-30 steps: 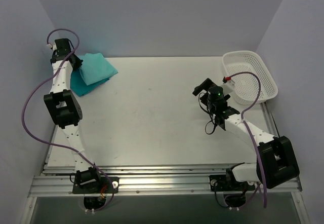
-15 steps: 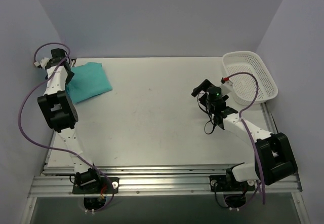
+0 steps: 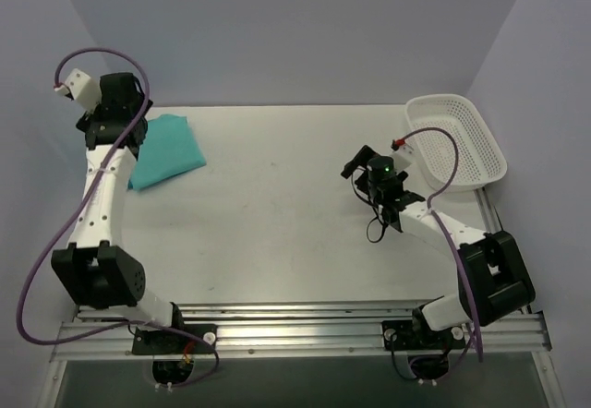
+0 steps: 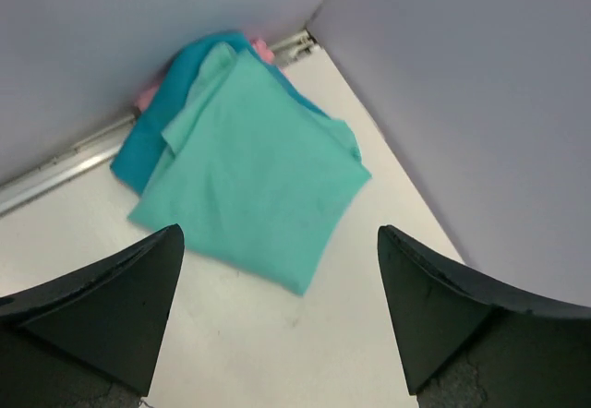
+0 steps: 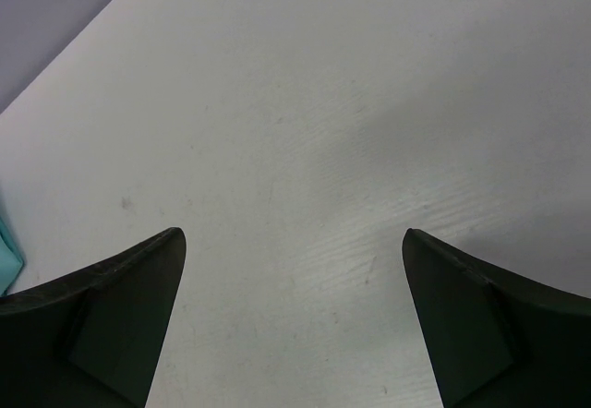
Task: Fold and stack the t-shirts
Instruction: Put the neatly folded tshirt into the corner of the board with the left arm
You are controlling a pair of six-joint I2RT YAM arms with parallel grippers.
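1. The left pincer (image 4: 279, 231), clamped shut a second ago low in the far-left corner, now gapes wide with nothing in it, raised above the t-shirts (image 4: 242, 207).
2. The pile lies released in that corner. A teal tee (image 4: 254, 163) is flat on top, a bluer tee (image 4: 171, 90) is beneath it, and a sliver of pink tee (image 4: 265, 51) shows at the wall.
3. The right pincer (image 5: 293, 233) hangs fully open and empty over the bare worktop (image 3: 277, 214), as before.
4. The basket (image 3: 480, 136) shows no cloth, so the stacking looks finished or nearly so.
5. The worktop is white and faintly scuffed. Pale lilac walls (image 3: 277, 30) close three sides, and a metal rail (image 3: 295, 330) runs along the near edge.
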